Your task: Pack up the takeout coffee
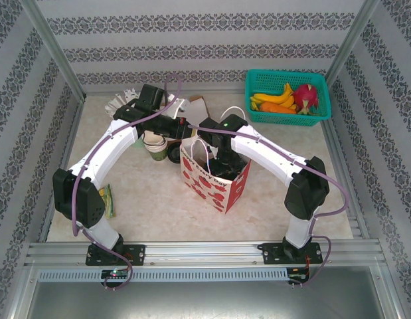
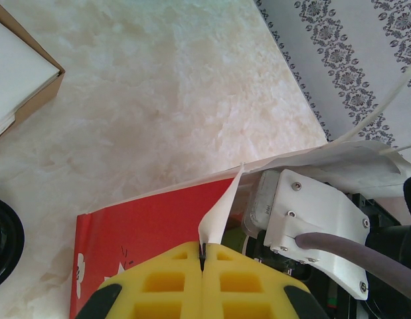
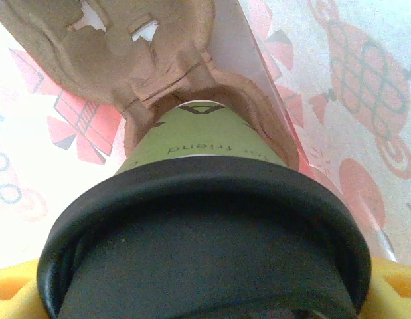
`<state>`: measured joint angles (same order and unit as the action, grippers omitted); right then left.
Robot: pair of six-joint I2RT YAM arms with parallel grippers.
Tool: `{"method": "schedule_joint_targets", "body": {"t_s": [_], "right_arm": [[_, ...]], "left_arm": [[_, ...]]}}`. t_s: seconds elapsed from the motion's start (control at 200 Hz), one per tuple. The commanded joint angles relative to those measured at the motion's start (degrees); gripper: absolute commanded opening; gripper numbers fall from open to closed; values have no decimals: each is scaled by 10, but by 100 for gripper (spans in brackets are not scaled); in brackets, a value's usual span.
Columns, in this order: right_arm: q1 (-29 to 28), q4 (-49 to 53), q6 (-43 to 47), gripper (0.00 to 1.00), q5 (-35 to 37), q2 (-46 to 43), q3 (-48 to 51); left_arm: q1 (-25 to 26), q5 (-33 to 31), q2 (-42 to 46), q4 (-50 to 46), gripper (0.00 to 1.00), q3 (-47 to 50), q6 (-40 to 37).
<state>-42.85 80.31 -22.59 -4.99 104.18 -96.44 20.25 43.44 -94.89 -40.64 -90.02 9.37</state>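
Looking down the right wrist, you have the takeout coffee (image 3: 205, 143) low inside the red-and-white paper bag (image 1: 215, 189), its base nested in a well of the brown pulp cup carrier (image 3: 125, 53) that lies in the bag. The right gripper (image 3: 205, 299) grasps the cup up at the black lid (image 3: 205, 232), one yellow finger at each side of the rim. The left gripper (image 2: 202, 251) is clenched on the bag's top edge, pinching the paper so the mouth stands open. Treat the cup as light but delicate: the green paper wall is soft and will likely dent under a hard squeeze, and the lid is probably only a press fit, so it could pop off under load. Whether there is liquid inside you cannot tell from here; assume there is and hold it upright. The safest hold is just below the lid, where the rolled rim stiffens the wall – not on the smooth plastic alone, which looks slippery. The pulp carrier is stiff enough to steady the base, but its edge could snag the cup — go straight down.
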Motion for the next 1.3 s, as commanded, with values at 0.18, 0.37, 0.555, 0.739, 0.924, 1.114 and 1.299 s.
{"method": "schedule_joint_targets", "body": {"t_s": [0.18,0.37,0.555,0.739,0.924,1.114,1.299], "right_arm": [[7,7,0,61,7,-15,6],[8,6,0,61,8,-15,9],[11,-9,-2,61,15,-16,16],[15,-21,3,61,16,-9,19],[19,-35,7,61,16,-6,29],[21,-49,12,61,10,-1,43],[23,-60,16,61,6,3,56]], "left_arm": [[3,-9,5,-8,0,-12,-12],[3,-8,5,-7,0,-13,-12],[3,-8,5,-7,0,-11,-12],[4,-9,6,-7,0,-10,-11],[4,-9,8,-7,0,-7,-11],[3,-10,8,-7,0,-7,-10],[4,-10,8,-8,0,-7,-10]]}}
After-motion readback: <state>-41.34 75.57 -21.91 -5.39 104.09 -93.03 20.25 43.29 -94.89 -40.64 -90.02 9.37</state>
